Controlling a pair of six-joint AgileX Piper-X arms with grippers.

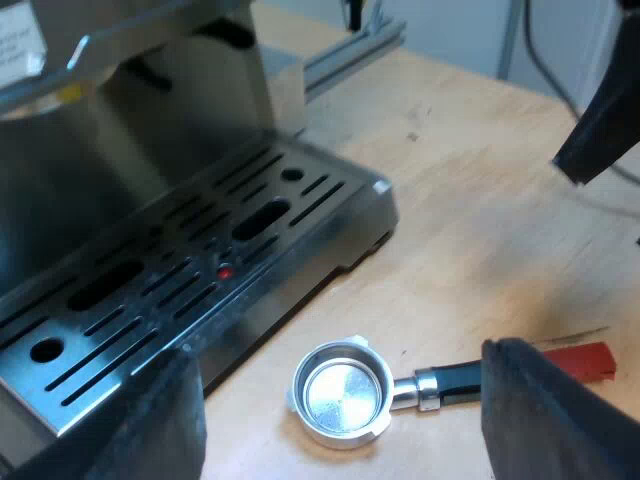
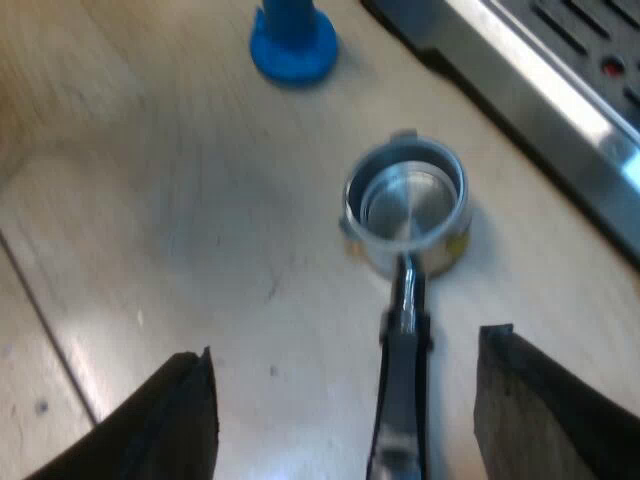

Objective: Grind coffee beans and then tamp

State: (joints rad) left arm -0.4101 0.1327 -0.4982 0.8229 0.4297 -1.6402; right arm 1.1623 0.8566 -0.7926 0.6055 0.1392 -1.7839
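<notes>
**Item 1: portafilter** (image 2: 403, 300). Loose on the counter (image 2: 150, 200), just beside the espresso machine (image 2: 560, 90) and not touching its drip tray (image 1: 200, 260). The basket (image 2: 405, 200) faces up with bare metal inside and no grounds to be seen. I judge grinding not yet done.

**Item 2: right end effector** (image 2: 348, 343). Fingers apart, holding nothing. With it as dial centre, the basket lies at twelve o'clock. The dark handle (image 2: 398, 400) runs down the twelve-to-six line and passes between my fingers, touching neither. The long axis matches my approach.

**Item 3: left end effector** (image 1: 335, 355). Fingers apart, empty, above the same piece. Here the long axis lies crosswise: the basket is near dial centre, the handle runs out toward three o'clock, and the red end (image 1: 585, 360) shows past one finger.

**Item 4: blue tamper** (image 2: 292, 40). Upright on the counter, about eleven o'clock beyond the basket and well apart from it.

**Judgement:** my right arm looks nearer to the handle and better lined up. The coming move turns on closing across that handle.
</notes>
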